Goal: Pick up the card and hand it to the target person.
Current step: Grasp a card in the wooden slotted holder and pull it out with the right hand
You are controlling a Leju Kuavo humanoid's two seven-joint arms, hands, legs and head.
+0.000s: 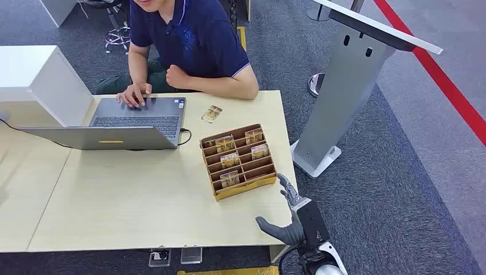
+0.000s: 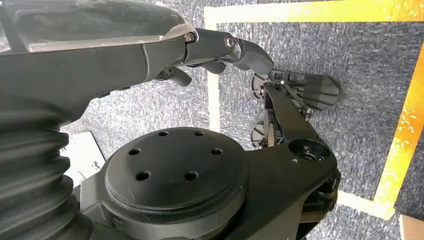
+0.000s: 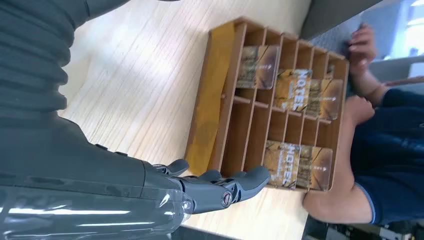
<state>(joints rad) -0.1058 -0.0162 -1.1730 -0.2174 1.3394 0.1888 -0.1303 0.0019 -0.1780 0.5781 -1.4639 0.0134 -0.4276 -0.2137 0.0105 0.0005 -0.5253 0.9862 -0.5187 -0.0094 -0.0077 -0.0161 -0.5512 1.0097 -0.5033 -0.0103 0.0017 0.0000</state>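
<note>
Pale wood-grain table (image 1: pixel 143 200) bears slotted wooden card rack (image 1: pixel 238 162).

Open laptop (image 1: pixel 137 117), grey kiosk stand (image 1: pixel 344 80)

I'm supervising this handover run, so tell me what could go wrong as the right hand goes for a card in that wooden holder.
1. The cards stand in narrow slots of the light wooden holder; the right hand, open at the table's corner, could push the holder instead of pinching a card.
2. Neighbouring cards sit close, so two might lift together.
3. The person is typing on the laptop and may miss the handover.
</note>
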